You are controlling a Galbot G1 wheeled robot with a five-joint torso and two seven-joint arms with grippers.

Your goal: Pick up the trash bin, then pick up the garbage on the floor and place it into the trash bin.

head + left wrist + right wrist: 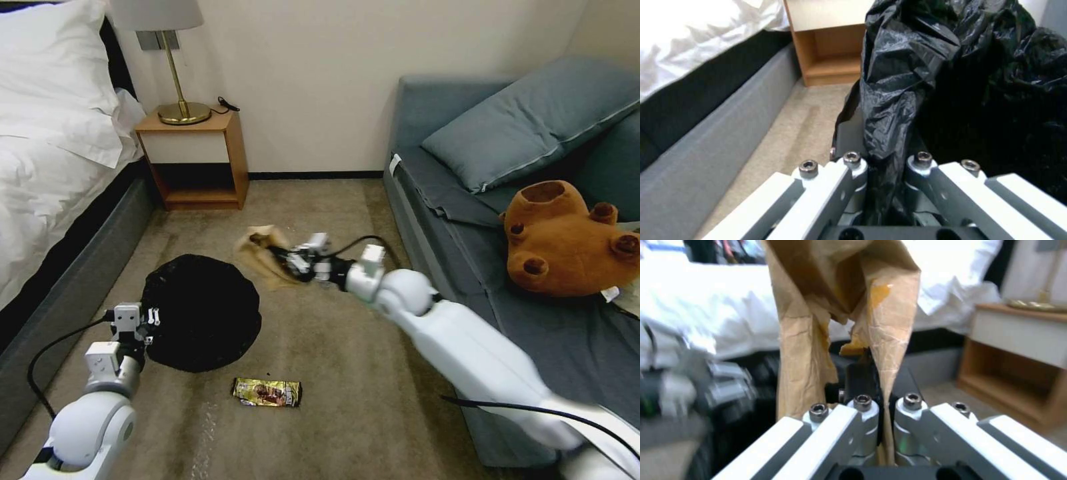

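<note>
Nearest, the left pincer (152, 319) clamps only the black liner at the trash bin (200, 310) rim, which could slip free, while farther right the right pincer (283, 257) pinches the paper bag (261, 250) by a thin fold that may tear short of the bin.

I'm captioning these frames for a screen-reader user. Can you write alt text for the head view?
The right gripper holds a crumpled brown paper bag above the carpet, beside the black-lined trash bin gripped at its rim by the left gripper. A gold snack wrapper lies on the floor nearer the robot, between a bed and a grey sofa.
</note>
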